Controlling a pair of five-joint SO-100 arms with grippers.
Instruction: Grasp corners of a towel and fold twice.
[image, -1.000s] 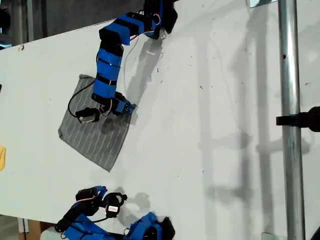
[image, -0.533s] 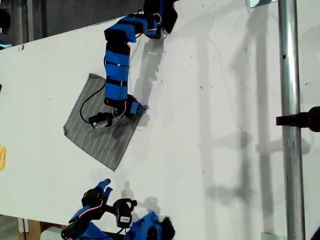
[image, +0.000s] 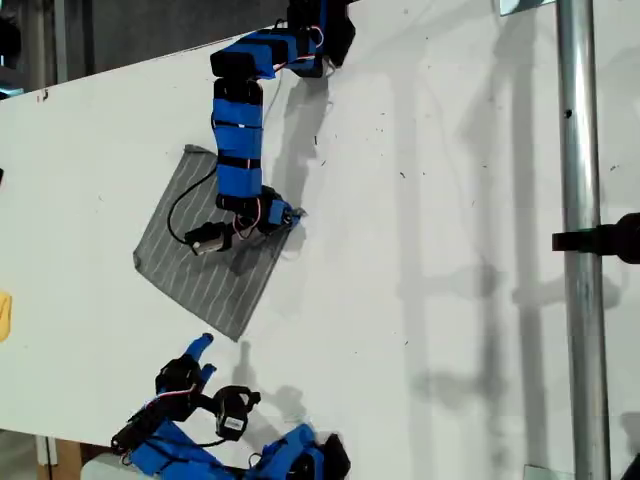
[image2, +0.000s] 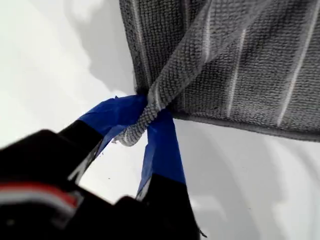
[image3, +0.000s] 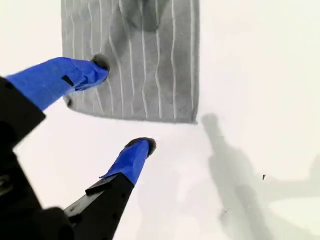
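Towel (image: 205, 245) lies flat on the white tabletop (image: 430, 200) toward the exterior view's left, set diamond-wise, grey with thin white stripes. My first tool (image2: 145, 117) is clamped on one corner (image2: 137, 127) of the towel: the first wrist view shows the cloth bunched into a twisted ridge between the two blue-taped tips, lifted off the surface while the rest of the sheet stays down. In the exterior view that arm reaches from the top edge down across the towel to its right-hand corner (image: 290, 215). My second tool (image3: 120, 107) is spread wide, holding nothing; one tip sits over the towel's edge near a corner (image3: 70, 102), the other over bare tabletop just beside the hem. In the exterior view it (image: 195, 355) sits near the towel's lowest corner (image: 237, 337). A small yellow object (image: 4, 315) shows at the exterior view's left edge.
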